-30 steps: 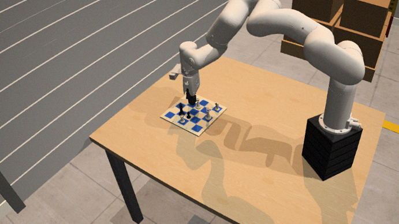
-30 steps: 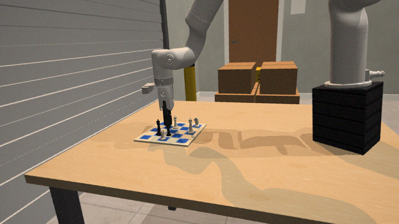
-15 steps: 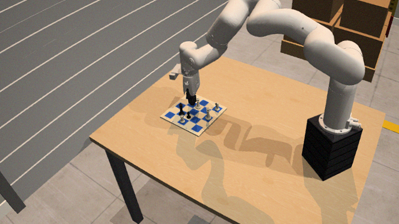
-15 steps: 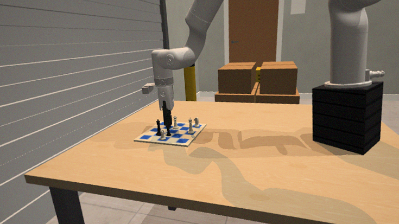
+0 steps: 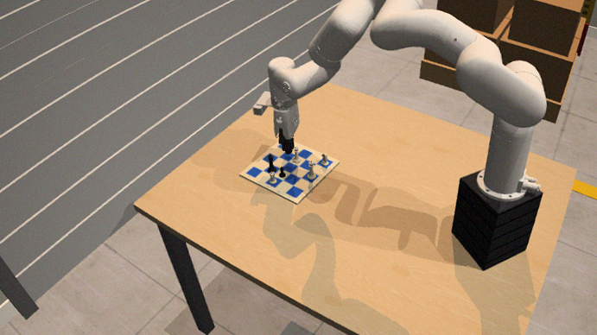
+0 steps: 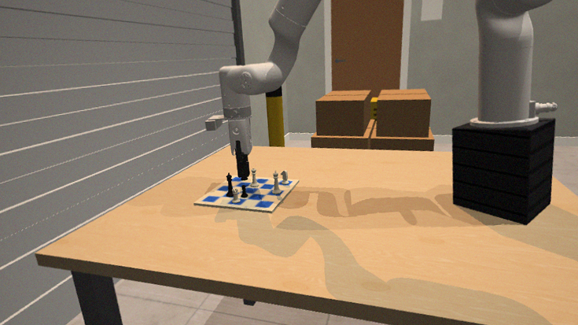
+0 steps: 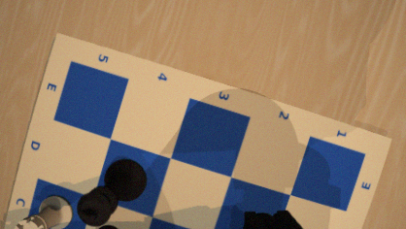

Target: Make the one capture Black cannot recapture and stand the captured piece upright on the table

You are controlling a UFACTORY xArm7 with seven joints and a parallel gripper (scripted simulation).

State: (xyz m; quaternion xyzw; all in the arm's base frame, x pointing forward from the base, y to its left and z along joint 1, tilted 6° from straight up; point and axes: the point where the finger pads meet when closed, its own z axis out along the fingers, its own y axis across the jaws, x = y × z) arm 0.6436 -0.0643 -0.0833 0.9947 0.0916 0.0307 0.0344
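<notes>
Clamped on a black chess piece [image 6: 241, 170] at the far edge of the small blue-and-cream board [image 5: 262, 181], the xArm gripper [image 5: 286, 145] points straight down over the table [image 6: 382, 265]; the held piece, hidden between the dark fingers, cannot be identified; such a piece is probably light, rigid and smooth, best pinched near its narrow upper stem; white pieces [image 6: 276, 182] stand just to the right.

Table [image 5: 406, 275]: light wood.
Board [image 5: 261, 176]: blue-and-cream, toward the table's far-left edge.
Gripper [image 5: 287, 151]: above the board's far corner, closed on a black piece [image 5: 288, 154].
Arm base [image 5: 473, 239]: black block near the right edge.
</notes>
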